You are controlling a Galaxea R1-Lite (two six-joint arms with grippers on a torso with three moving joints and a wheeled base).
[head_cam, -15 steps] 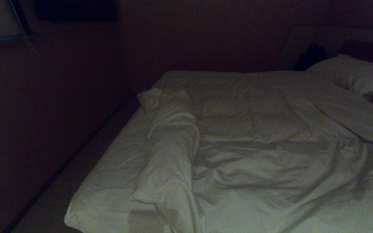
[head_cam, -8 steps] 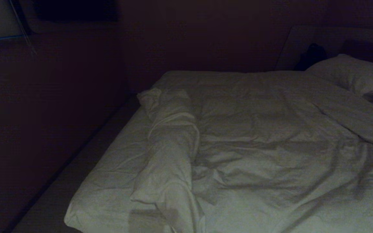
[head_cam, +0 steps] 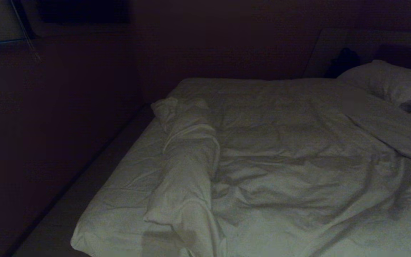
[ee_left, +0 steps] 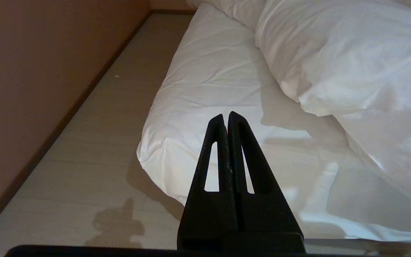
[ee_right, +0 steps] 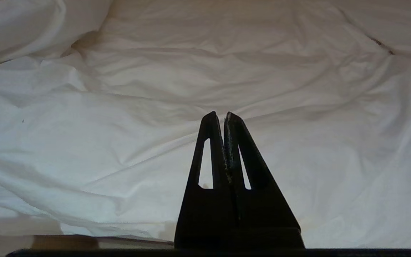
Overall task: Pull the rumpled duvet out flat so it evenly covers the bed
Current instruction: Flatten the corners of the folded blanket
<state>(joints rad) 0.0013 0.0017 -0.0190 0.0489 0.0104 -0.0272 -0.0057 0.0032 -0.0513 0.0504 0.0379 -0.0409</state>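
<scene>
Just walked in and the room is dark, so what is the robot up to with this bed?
Nothing is being handled yet. The duvet lies rumpled on the bed, its left edge bunched into a long roll that leaves a strip of fitted sheet bare. The left gripper is shut near the mattress corner, and the right gripper is shut above the duvet. Neither holds any fabric.

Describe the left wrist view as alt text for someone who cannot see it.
The left gripper, black fingers shut and empty, points at a corner of the bed, where bare fitted sheet shows. The puffy white duvet lies bunched beyond it, pale floor alongside.
</scene>
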